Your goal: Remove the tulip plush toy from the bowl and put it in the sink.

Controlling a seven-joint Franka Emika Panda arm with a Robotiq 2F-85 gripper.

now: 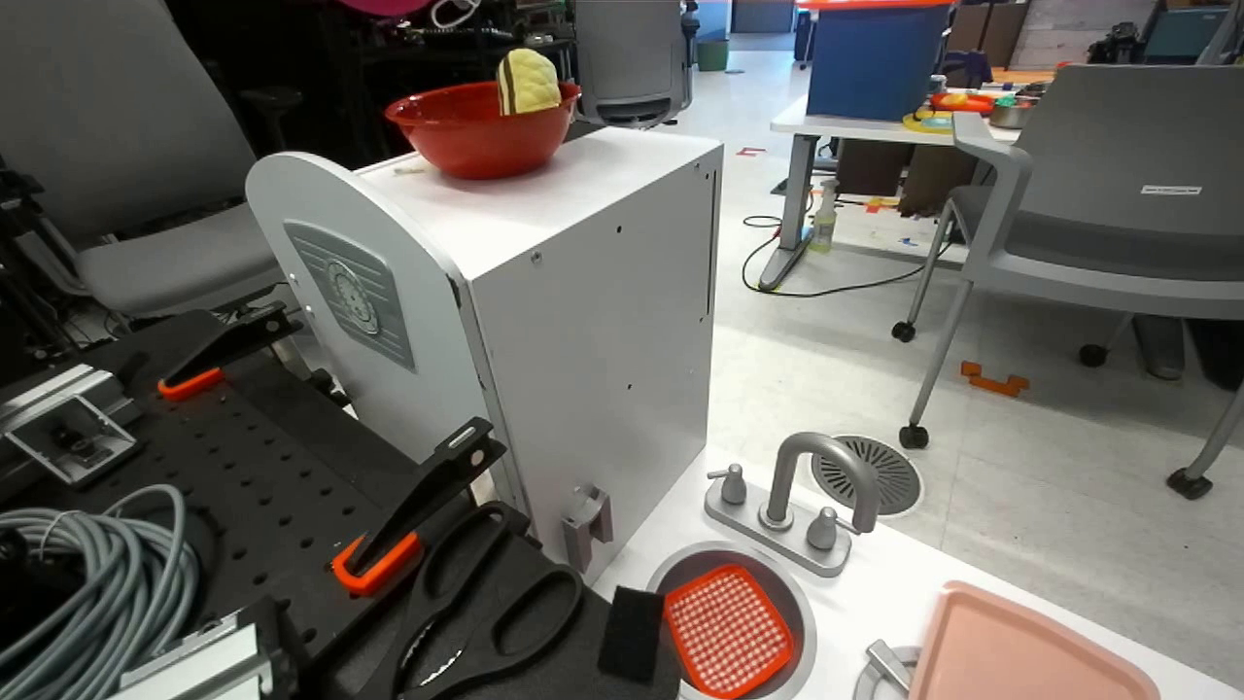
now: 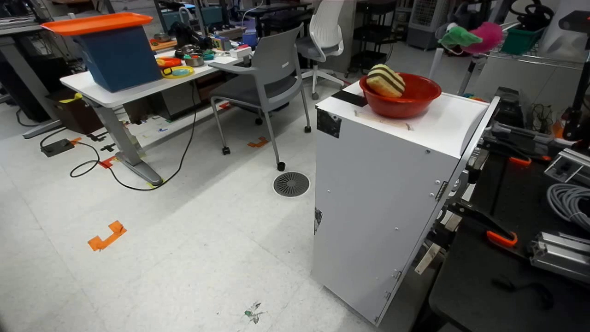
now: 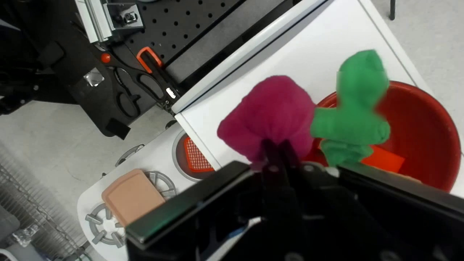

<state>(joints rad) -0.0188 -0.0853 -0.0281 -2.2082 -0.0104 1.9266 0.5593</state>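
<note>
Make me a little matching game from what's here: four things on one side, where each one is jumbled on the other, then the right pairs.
Things
1. tulip plush toy
2. red bowl
3. yellow striped item
4. pink tray

Places
A. covering part of the grey burners
B. standing on the white cabinet
C. pinched in the gripper
D. sticking up past the red bowl's rim

Right pairs: 1-C, 2-B, 3-D, 4-A

The tulip plush toy [image 3: 302,113], magenta flower head with green stem and leaves, is held sideways by the head, higher than the upright, glossy red bowl [image 1: 476,141] and clear of it, green end towards it. The round, grey-rimmed sink [image 1: 808,630], orange-red gridded inside, sits lower, well apart from the bowl.
</note>
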